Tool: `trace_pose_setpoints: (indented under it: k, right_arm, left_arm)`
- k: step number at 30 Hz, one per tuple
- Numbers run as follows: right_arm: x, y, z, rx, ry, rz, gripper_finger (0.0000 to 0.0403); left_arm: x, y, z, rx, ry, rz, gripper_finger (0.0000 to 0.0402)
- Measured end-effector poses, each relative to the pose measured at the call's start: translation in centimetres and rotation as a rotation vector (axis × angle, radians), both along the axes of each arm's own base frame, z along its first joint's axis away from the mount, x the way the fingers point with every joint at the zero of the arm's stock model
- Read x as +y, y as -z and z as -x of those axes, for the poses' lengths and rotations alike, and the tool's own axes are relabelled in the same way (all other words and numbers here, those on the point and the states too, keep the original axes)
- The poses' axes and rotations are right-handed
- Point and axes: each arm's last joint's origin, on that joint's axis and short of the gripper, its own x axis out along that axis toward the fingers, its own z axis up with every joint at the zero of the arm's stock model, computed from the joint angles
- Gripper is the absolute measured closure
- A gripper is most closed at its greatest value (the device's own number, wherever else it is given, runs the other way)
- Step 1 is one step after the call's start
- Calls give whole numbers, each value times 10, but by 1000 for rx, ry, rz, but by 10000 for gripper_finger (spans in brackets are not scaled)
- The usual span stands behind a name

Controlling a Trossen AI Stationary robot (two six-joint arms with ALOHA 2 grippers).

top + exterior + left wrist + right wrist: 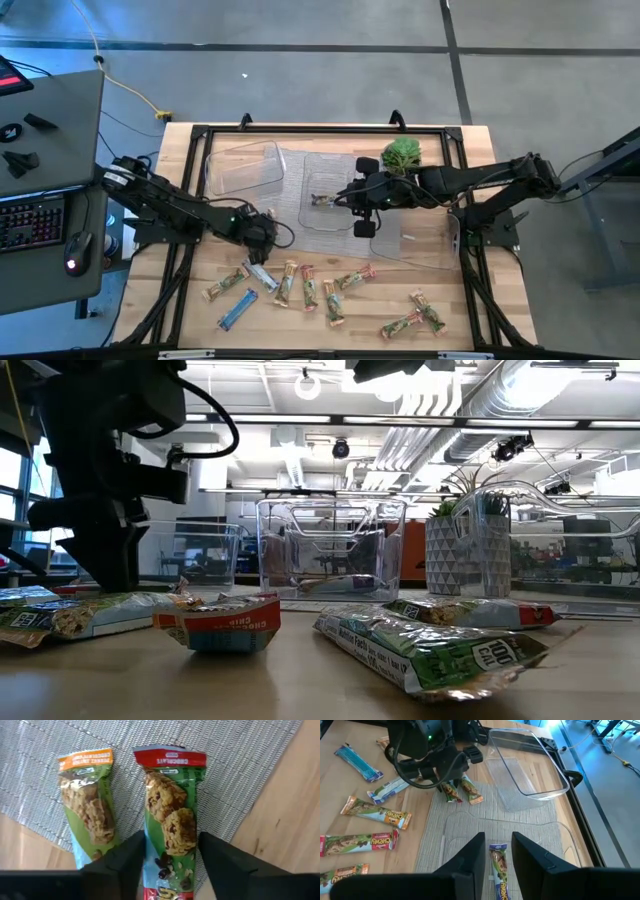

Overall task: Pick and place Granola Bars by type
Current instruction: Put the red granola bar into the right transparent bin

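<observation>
Left gripper [170,855] straddling red-topped bar [170,815] with fingers apart, lining up for pickup; right gripper [495,857] parted over middle tray [560,832].

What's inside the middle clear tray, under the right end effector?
One wrapped granola bar lies flat in the middle tray, seen between the right end effector's parted fingers. Its near end is cut off by the picture's edge, and the fingers hide the tray floor alongside.

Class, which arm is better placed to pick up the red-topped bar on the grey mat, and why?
Left. The left gripper already straddles the red-topped bar, fingers open on either side. The right gripper hangs over a tray farther away.
</observation>
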Motion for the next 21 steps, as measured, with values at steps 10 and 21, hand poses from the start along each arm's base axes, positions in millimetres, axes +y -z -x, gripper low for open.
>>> trace_pose_setpoints:
  k: [10, 21]
  right_arm:
    - [0, 0, 0, -5, 3, -2, 324]
    - [32, 33, -30, 79, -339, 212, 324]
  left_arm:
    - [-5, -38, -13, -65, 42, 59, 322]
    - [-14, -94, -40, -184, 208, 33, 327]
